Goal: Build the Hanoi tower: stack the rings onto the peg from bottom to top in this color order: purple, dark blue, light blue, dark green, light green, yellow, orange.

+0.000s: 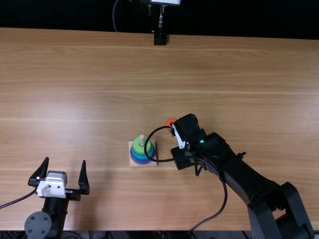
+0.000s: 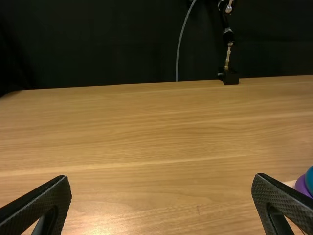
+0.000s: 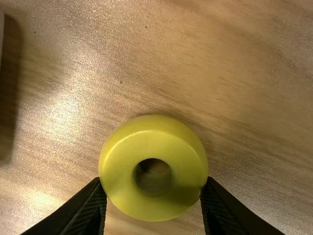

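At the near left, the left gripper (image 1: 65, 162) stands with its fingers wide apart, holding nothing. Farther in, a square wooden base (image 1: 133, 163) rests on the surface (image 1: 79, 99), its peg (image 1: 141, 139) rising through a stack with a purple ring (image 1: 142, 161) lowest, blues above and a light green ring (image 1: 137, 145) on top. Just right of it, the right gripper (image 3: 154, 180) has its fingers closed on opposite sides of the yellow ring (image 3: 151, 132), hole facing up. The ring looks smooth and rigid, probably light and slightly slippery. That hold across the outer rim seems best: it leaves the hole free for the peg, though an off-centre squeeze could tip it. Farther off lies the orange ring (image 1: 170, 121), likely last.
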### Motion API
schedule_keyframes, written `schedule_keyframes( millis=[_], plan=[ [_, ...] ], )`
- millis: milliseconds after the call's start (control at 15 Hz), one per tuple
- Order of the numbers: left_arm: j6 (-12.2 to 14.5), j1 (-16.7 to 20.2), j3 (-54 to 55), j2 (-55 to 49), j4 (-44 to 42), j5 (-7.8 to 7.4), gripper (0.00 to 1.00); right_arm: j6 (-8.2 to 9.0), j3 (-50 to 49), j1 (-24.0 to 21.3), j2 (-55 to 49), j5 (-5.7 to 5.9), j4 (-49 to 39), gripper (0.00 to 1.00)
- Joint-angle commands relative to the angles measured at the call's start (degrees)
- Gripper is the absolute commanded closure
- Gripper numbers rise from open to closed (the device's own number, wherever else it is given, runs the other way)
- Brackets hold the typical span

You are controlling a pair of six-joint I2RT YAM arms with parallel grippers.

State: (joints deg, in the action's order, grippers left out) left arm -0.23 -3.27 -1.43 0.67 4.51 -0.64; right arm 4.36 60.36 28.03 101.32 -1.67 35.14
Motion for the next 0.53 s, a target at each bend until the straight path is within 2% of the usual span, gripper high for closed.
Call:
schedule_keyframes(
  millis=[0, 467],
  plan=[
    [0.3, 0.1, 1.4, -0.7, 0.2, -0.3, 0.0, -0.25, 0.5, 0.0, 0.8, 0.51, 0.2, 1.0],
    [0.3, 0.1, 1.4, -0.7, 0.3, -0.3, 0.0, -0.25, 1.0, -0.2, 0.5, 0.51, 0.3, 1.0]
  ],
)
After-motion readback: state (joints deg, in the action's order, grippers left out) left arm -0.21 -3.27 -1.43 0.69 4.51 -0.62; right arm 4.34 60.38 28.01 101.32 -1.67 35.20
